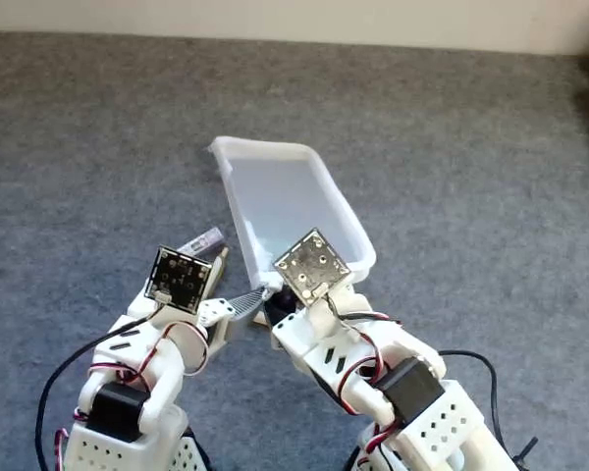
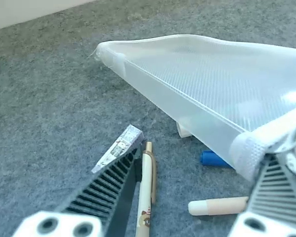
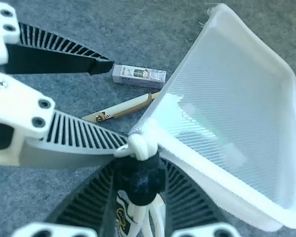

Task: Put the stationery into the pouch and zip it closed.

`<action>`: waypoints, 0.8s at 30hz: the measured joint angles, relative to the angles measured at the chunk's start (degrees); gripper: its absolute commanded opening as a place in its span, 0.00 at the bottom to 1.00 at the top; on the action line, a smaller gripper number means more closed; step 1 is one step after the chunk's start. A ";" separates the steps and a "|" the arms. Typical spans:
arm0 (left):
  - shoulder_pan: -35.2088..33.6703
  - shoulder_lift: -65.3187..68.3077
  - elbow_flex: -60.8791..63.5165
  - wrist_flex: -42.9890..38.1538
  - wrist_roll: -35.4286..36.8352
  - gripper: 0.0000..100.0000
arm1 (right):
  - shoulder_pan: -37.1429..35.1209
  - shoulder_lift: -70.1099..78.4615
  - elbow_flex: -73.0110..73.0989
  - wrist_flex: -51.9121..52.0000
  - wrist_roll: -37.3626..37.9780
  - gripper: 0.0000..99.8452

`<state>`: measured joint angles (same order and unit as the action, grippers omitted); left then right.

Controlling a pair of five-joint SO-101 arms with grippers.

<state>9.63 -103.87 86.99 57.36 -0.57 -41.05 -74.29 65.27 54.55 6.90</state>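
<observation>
pouch point(image 1: 294, 211): translucent mesh, mid-tabletop point(image 1: 98, 147); likely light and limp, best held by its stiffer zip edge.
right pincer point(image 3: 138, 163): clenched on pouch's near corner.
left pincer point(image 2: 204, 157): released, above pen point(image 2: 147, 187) left of pouch.

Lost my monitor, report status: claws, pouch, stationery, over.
Left claw open beside pouch corner. Right claw shut on pouch. Pen, small box loose on carpet, outside pouch.

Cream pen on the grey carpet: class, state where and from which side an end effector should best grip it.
Take the cream pen mid-barrel, probably from straight above, closing across its narrow width. It lies flat on the grey carpet, and its clip end lies close to the translucent white mesh pouch, crowding that end.
</observation>
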 measured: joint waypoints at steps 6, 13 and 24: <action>-0.88 0.00 0.00 -0.09 0.09 0.18 | 0.00 0.00 0.00 0.35 0.00 0.01; -0.88 0.00 0.00 -0.26 0.09 0.18 | 0.00 0.00 0.00 0.35 0.00 0.01; -0.88 0.00 0.00 -0.26 0.09 0.18 | 0.00 0.00 0.00 0.35 0.00 0.01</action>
<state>8.75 -103.87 86.99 57.10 -0.48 -41.05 -74.29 65.27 54.90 6.90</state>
